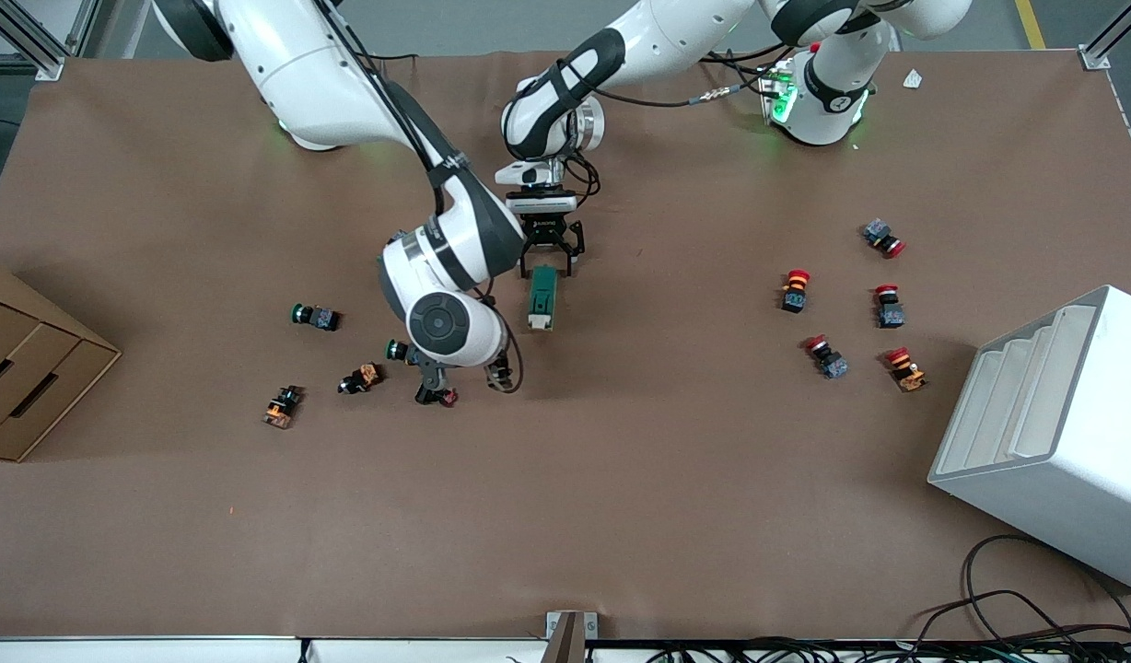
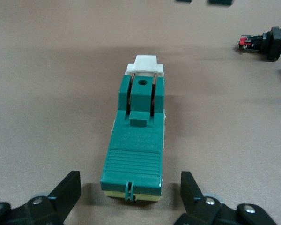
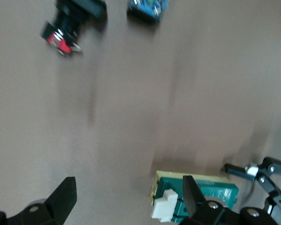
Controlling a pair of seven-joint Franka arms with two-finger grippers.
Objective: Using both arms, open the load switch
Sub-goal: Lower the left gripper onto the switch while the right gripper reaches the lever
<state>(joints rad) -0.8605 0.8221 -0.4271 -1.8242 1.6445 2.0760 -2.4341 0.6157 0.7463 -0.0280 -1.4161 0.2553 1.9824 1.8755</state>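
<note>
The load switch [image 1: 541, 296] lies flat near the middle of the table, a dark-green block whose white tab [image 1: 536, 320] is at the end nearer the front camera. My left gripper [image 1: 547, 269] is open and low over the switch's other end. In the left wrist view the switch [image 2: 136, 140] runs between the two fingers [image 2: 68, 192] with a gap on each side. My right gripper [image 1: 464, 380] is open beside the tab end, toward the right arm's end of the table. In its wrist view the switch [image 3: 196, 194] shows past one finger [image 3: 192, 199], and its tab end reaches in between the fingers.
Green and orange push buttons [image 1: 315, 316] are scattered by the right gripper, one red-tipped [image 1: 448, 398] well away from its fingers. Several red buttons [image 1: 795, 289] lie toward the left arm's end, by a white bin [image 1: 1054, 433]. A cardboard box [image 1: 22, 378] sits at the right arm's end.
</note>
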